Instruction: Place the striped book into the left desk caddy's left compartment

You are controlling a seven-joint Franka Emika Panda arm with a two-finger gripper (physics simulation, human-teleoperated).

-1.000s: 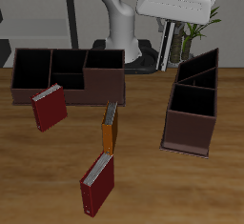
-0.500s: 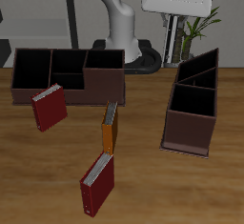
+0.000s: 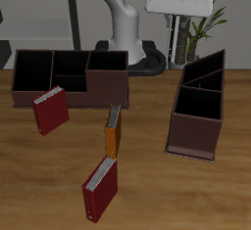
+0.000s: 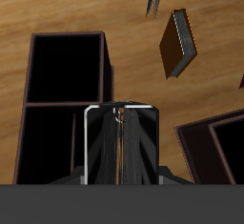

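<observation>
My gripper [image 3: 179, 21] is shut on the striped book [image 3: 177, 40], which hangs upright below it, high above the table. In the wrist view the book [image 4: 122, 144] shows as a black face with pale grey stripes, held between the jaws. The left desk caddy [image 3: 195, 112] is the dark reddish-brown box seen end-on, and the book hangs over its far end. Its left compartment [image 3: 209, 68] is the section farthest from the camera. The wrist view shows this caddy [image 4: 105, 71] from above with open dark sections; the book hides part of one.
The other caddy [image 3: 69, 77] stands broadside at the back and also shows in the wrist view [image 4: 217, 147]. An orange book [image 3: 112, 133] stands between the caddies. One dark-red book [image 3: 49, 112] leans by the broadside caddy, another [image 3: 100, 188] lies near the front edge. A plant stands behind.
The gripper with the striped book has risen slightly and shifted a little toward the back. Nothing on the table has moved.
</observation>
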